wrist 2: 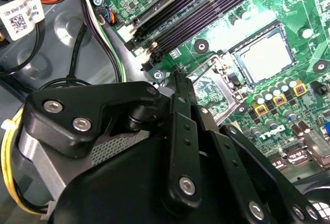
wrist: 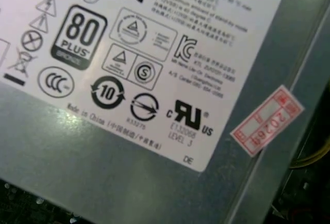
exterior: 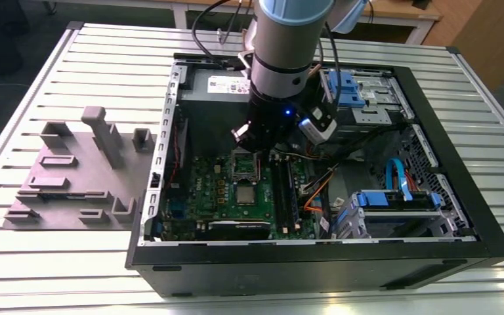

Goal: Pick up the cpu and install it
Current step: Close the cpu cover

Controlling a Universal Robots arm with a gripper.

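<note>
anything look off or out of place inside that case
Nothing looks spilled or broken. The cpu lies flat on the motherboard, square to it. The metal socket frame beside it appears flipped open rather than closed, and loose cables sprawl mid-case.

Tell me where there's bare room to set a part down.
Free: slatted table on the exterior view's left, on the camera side of the grey fixture and beyond it. Crowded: inside the black case, the arm, cables and blue drive cages ring the motherboard.
</note>
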